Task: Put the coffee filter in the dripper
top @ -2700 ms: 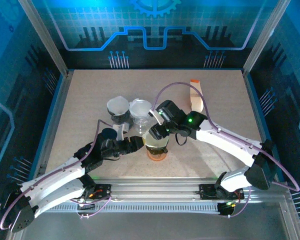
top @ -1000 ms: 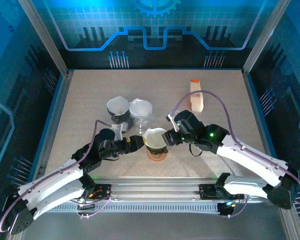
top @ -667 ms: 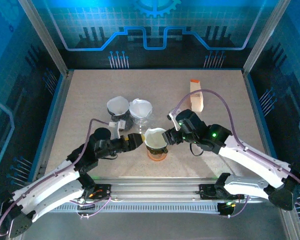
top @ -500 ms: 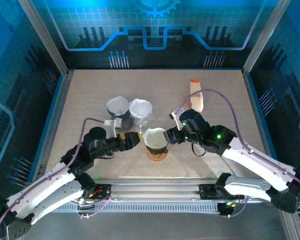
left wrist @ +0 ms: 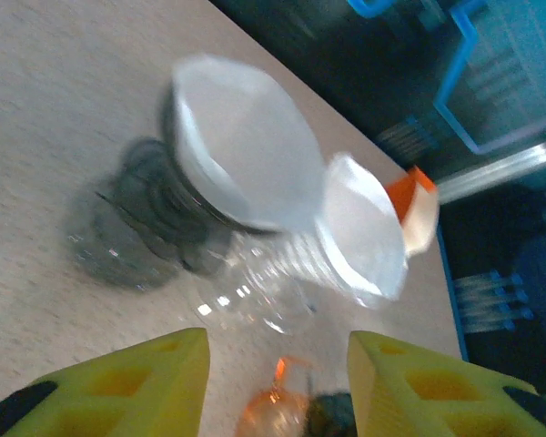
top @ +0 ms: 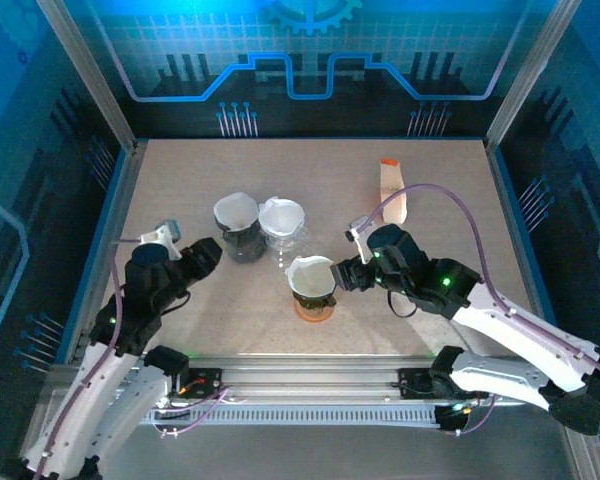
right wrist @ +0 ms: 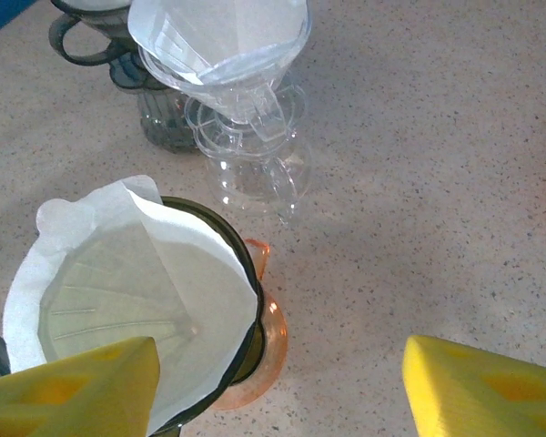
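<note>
- When seen from the top camera, the coffee filter (top: 310,272) sits as a white paper cone inside the dripper (top: 315,304), whose orange foot rests on the speckled beige table (top: 170,190). The right pincer (top: 342,273) hangs just right of the rim, its jaws apart and empty.
- Well to the left, the left pincer (top: 206,256) points toward a dark dripper (top: 242,242) lined with white paper. A clear ribbed dripper (top: 283,222) stands just right of it, and the gap between these jaws is hard to judge from above.
- From the left wrist, the yellow fingers (left wrist: 146,382) stand a modest way apart with nothing between them. Beyond them the dark and clear drippers touch side by side. A blurred orange shape shows low in the gap.
- From the right wrist, the yellow fingers (right wrist: 73,391) are spread wide and hold nothing. The coffee filter lies just beside one finger. Its creased, matte paper overlaps the dripper's glossy dark rim, and its scalloped edge stands proud on the far side. The translucent orange foot flares out beneath.
</note>
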Robot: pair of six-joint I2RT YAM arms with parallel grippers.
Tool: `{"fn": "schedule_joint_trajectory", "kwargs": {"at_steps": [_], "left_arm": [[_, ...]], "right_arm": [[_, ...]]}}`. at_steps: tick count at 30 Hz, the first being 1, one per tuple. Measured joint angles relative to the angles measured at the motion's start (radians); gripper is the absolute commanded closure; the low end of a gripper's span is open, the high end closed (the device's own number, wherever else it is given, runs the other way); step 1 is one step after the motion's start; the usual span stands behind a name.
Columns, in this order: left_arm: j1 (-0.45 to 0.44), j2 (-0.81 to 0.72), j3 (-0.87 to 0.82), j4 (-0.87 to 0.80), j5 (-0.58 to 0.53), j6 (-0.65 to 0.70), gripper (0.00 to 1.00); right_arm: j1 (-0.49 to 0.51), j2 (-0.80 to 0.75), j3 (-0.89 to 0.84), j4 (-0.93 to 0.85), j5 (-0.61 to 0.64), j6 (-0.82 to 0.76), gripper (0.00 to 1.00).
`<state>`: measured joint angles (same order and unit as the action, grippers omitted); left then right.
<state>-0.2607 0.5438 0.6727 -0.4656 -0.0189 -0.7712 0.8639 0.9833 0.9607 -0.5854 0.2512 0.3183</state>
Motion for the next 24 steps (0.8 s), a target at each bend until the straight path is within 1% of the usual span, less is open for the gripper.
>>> {"fn": "schedule_joint_trajectory", "kwargs": {"at_steps": [5, 6, 9, 10, 11, 14, 17, 18, 21, 24], "left_arm": [[0.154, 0.044, -0.039, 0.029, 0.06, -0.029, 0.65], [0.185, 0.057, -0.048, 0.038, 0.069, -0.039, 0.65], [0.276, 0.069, -0.085, 0.08, 0.1, -0.062, 0.58], [0.297, 0.069, -0.094, 0.093, 0.104, -0.068, 0.53], [0.318, 0.07, -0.103, 0.104, 0.101, -0.075, 0.44], [0.354, 0.07, -0.11, 0.117, 0.065, -0.1, 0.02], [0.363, 0.054, -0.13, 0.15, -0.018, -0.123, 0.01], [0.363, 0.039, -0.147, 0.17, -0.049, -0.121, 0.01], [0.363, -0.004, -0.21, 0.245, -0.126, -0.108, 0.01], [0.363, -0.014, -0.253, 0.314, -0.214, -0.053, 0.01]], "right_arm": [[0.0, -0.004, -0.003, 0.028, 0.001, 0.0, 0.28], [0.0, -0.006, -0.007, 0.034, 0.002, 0.0, 0.28], [0.0, -0.023, -0.026, 0.044, 0.006, -0.001, 0.27], [0.0, -0.029, -0.032, 0.047, 0.01, -0.001, 0.26], [0.0, -0.036, -0.039, 0.048, 0.016, -0.001, 0.25], [-0.001, -0.058, -0.061, 0.055, 0.045, 0.0, 0.21], [-0.003, -0.084, -0.088, 0.074, 0.065, 0.0, 0.17], [-0.008, -0.095, -0.102, 0.081, 0.07, 0.003, 0.01], [-0.019, -0.114, -0.131, 0.093, 0.083, -0.002, 0.0], [-0.033, -0.12, -0.146, 0.103, 0.087, 0.0, 0.0]]}}
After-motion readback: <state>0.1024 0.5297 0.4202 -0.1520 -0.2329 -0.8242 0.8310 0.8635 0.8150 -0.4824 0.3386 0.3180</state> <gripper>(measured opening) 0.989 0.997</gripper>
